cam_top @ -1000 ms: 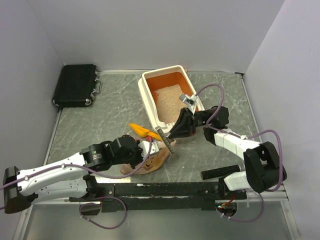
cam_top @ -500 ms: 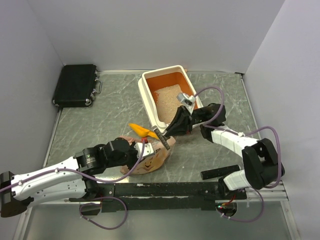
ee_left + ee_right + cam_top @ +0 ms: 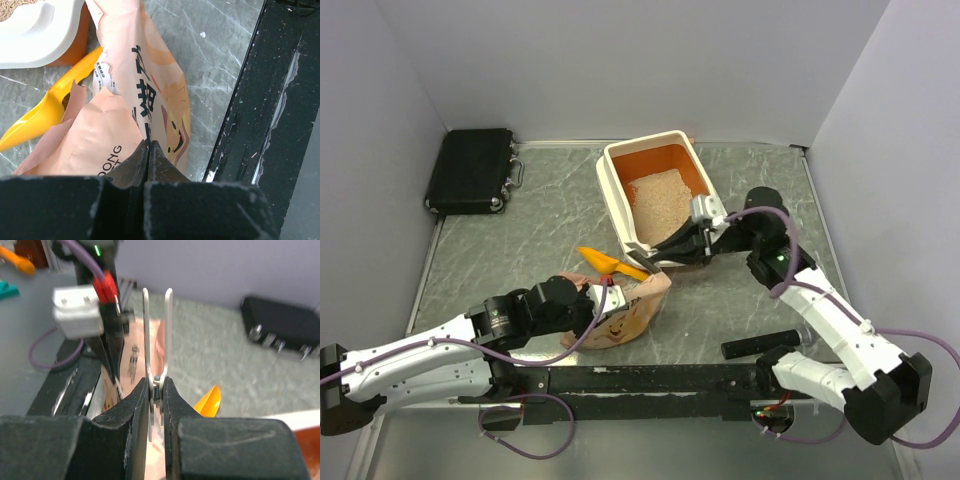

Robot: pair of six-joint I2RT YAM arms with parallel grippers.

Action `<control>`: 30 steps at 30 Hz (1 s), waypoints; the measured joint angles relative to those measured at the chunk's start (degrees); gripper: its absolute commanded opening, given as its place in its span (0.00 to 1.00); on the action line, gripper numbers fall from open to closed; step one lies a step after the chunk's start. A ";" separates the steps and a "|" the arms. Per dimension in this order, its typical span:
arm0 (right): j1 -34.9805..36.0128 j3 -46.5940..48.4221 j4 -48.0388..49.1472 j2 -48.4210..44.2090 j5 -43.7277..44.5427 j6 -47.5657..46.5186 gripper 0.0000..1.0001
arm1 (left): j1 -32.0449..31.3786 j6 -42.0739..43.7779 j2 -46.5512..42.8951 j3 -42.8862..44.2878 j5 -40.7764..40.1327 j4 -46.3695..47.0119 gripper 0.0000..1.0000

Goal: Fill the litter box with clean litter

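While L gripper [image 3: 148, 146] clenches the bag [image 3: 150, 75], R gripper [image 3: 156, 382] grasps a thin two-bladed tool [image 3: 146, 340] beside its top. The litter box [image 3: 608, 182], just beyond, holds some clean litter [image 3: 655, 195]; step prob. bag opening, next req. tipping bag over box.

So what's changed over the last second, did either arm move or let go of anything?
The right gripper, shut on a thin white clip, drew back toward the litter box as its elbow swung out to the right. The left gripper barely moved, the bag still pinched. Nothing was let go. The litter box, clean litter, scoop and black case stayed put.
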 measured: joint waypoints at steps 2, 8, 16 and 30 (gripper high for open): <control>0.72 -0.28 -5.03 0.57 1.16 -4.20 0.00 | 0.00 -0.07 -0.26 -0.11 -0.09 0.00 0.01; 2.03 -4.55 -10.08 1.33 1.27 -10.08 0.00 | -0.04 -0.24 -0.59 -0.26 -0.24 -0.04 0.01; 5.64 -5.20 -9.46 3.30 1.09 -11.52 0.00 | -0.04 -0.28 -0.61 -0.31 -0.42 0.02 0.01; 7.26 -5.44 -9.68 6.51 2.91 -13.25 0.00 | -0.04 -0.48 -2.01 -0.74 -1.16 -0.13 0.01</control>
